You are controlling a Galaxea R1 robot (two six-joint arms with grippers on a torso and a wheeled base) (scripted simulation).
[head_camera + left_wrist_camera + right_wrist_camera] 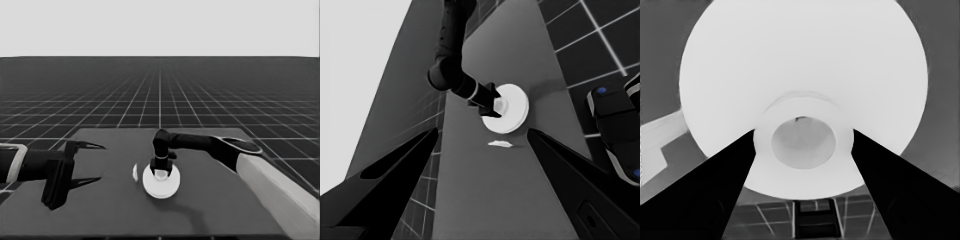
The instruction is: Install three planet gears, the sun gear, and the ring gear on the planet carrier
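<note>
The larger round part [161, 184], the ring gear, lies flat near the middle of the table. My right gripper [161, 172] comes down on it from above. In the right wrist view its two fingers press against either side of the raised hub [802, 142] of the larger round part [805, 65], shut on it. The left wrist view shows the right gripper [496, 105] on the same part [512, 107] from farther off. The planet gears, the sun gear and the planet carrier are hidden. My left gripper [102, 162] waits open over the table's left end with nothing between its fingers.
A thin white piece [135, 172] lies on the table just left of the larger round part in the head view, just below it in the left wrist view [500, 144]. Dark machinery with small blue lights [615, 125] stands past the table's edge. The right arm's pale grey part [280, 195] fills the lower right corner.
</note>
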